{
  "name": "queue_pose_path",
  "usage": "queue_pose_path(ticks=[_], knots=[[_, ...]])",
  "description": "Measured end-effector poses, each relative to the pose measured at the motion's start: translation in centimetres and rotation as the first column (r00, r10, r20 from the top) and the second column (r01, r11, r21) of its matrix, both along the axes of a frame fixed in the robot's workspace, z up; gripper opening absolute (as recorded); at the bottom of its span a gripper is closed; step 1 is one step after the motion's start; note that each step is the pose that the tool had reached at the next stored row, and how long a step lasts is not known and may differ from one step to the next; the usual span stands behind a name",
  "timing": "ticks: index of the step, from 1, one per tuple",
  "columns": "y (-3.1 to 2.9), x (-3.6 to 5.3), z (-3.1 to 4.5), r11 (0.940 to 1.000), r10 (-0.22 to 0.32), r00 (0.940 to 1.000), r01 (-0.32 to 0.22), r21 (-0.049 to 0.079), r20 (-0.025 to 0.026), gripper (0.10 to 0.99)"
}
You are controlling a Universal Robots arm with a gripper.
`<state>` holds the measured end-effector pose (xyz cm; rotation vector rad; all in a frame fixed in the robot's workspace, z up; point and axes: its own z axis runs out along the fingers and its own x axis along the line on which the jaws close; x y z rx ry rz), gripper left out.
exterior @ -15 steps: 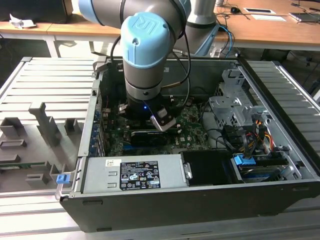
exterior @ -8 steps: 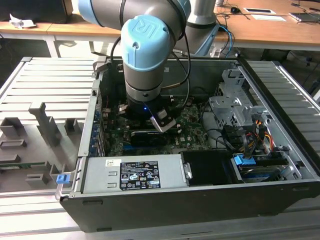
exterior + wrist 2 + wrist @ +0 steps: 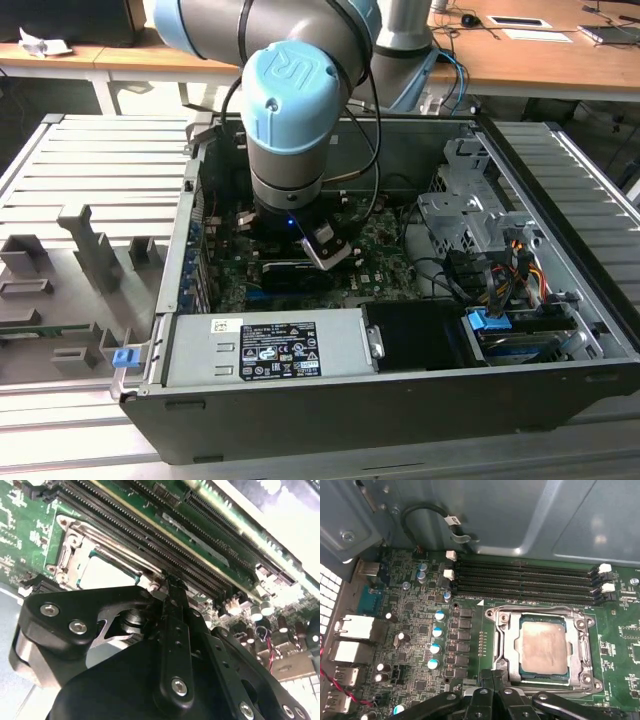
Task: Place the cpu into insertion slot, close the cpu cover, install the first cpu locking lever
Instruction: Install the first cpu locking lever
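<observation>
Dull tan-silver metal cpu (image 3: 543, 647) under a matt silvery metal cpu cover (image 3: 509, 645)

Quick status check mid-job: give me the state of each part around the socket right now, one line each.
cpu: seated flat in the insertion slot.
insertion slot: occupied by the cpu.
cpu cover: closed down, framing the cpu.
gripper: fingers together, tips at the socket's edge.
memory slots: empty.
computer case: side open.

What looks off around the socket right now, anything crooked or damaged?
Nothing stands out. In the first wrist view the cpu lies flat and square in the insertion slot, with the cpu cover closed evenly around it. The gripper sits at the socket's edge. No bent or broken parts visible.
</observation>
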<state>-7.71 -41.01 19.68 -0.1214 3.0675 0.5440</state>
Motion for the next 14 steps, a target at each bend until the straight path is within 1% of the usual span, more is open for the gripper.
queue_pose_path(ticks=[1,2,9,11,14], knots=[[0.05,0.0,0.61,1.0,0.0,1.0,0.0,0.0,-0.0002,0.106],[0.09,0.0,0.82,1.0,0.0,1.0,0.0,0.0,-0.0002,0.106],[0.21,0.0,1.25,1.0,0.0,1.0,0.0,-0.001,-0.0003,0.106],[0.23,0.0,1.5,1.0,0.0,1.0,0.0,0.0,-0.0002,0.106],[0.23,0.0,1.53,1.0,0.0,1.0,0.0,0.0,-0.0001,0.106]])
